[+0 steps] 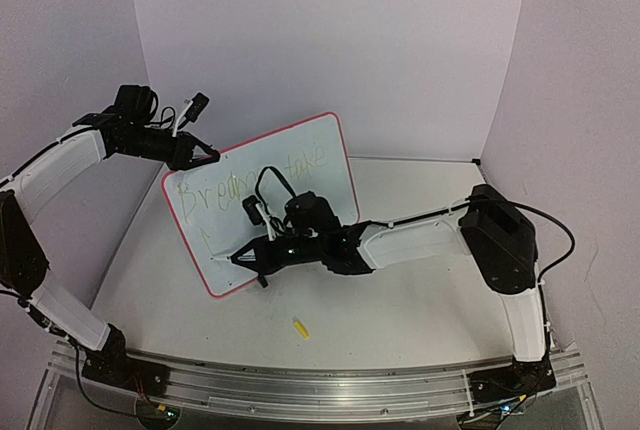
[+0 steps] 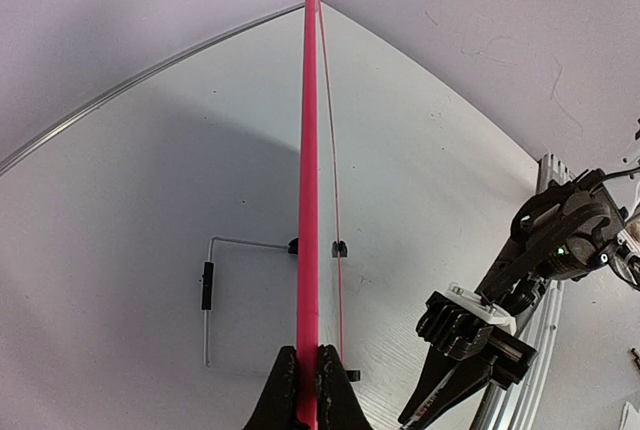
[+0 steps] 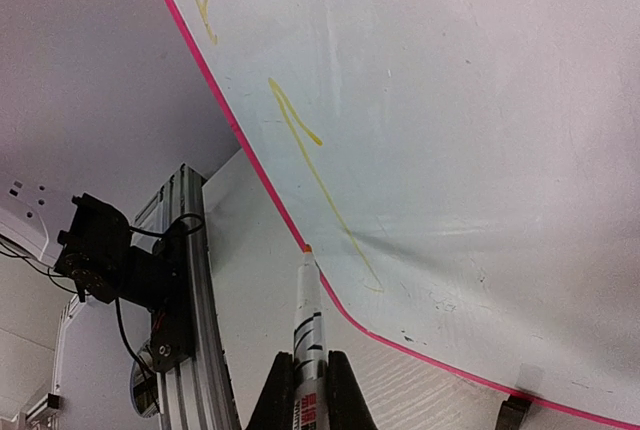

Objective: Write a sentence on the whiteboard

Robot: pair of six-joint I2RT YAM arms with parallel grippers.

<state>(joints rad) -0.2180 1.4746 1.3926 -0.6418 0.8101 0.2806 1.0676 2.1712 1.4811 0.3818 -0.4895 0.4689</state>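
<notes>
Step in hand, by my read: laying down the next stroke of the sentence, low on the board's left side. To do it well, the R arm should bring the nib back inboard of the pink border, press only lightly so the board doesn't tip or skid on its clip feet (image 3: 515,412), and keep letters level w/ the yellow line (image 1: 245,185) already up top. That line is partly hidden by the arm and I couldn't read it in full. The L arm's job is just bracing, so it shouldn't twist the rim while the R side pushes.

L gripper (image 2: 307,390) was closed down tight on the whiteboard (image 1: 335,190), the thin pink edge pinched btwn both fingers at the upper-left corner. R gripper (image 3: 308,390) was clamped all the way onto a white marker (image 3: 308,320), barrel pointing fwd out of the jaws.

The board stood upright on the table (image 1: 420,300), leaning back a bit, well forward of the back wall. It sat directly ahead of the R gripper. The nib lay over the pink border at the lower-left edge, just beside the tail of a long yellow diagonal stroke (image 3: 320,180). Whether the nib touched the surface or hung just off it, couldn't tell.

A small yellow piece (image 1: 300,327), prob the cap, lay on the table in front of the board, apart from both arms.
</notes>
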